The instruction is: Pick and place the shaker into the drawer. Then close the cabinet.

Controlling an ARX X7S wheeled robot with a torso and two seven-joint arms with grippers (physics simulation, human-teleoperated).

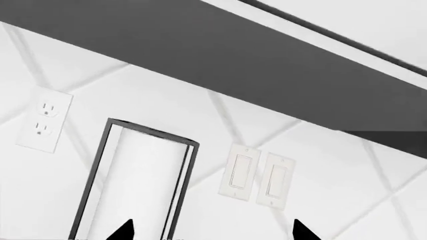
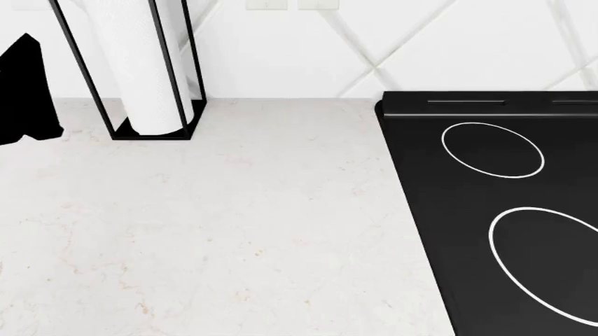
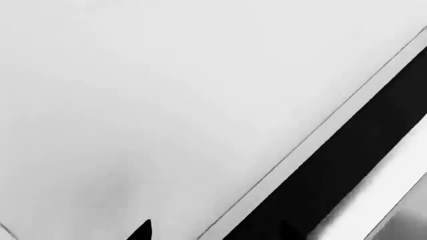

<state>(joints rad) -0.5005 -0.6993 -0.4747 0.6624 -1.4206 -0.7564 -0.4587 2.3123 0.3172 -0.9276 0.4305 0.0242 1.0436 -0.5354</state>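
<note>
Pale countertop (image 2: 215, 238) lies nearest; beside the towel holder (image 2: 150, 70), the left gripper (image 1: 212, 232) spreads empty; right fingers unclear; shaker and drawer unseen

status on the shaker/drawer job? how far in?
Nothing looks done. No view shows the shaker or the drawer: the head view holds only bare countertop, a paper towel holder and the cooktop. The left tool is open and empty, facing the wall. All steps remain.
</note>
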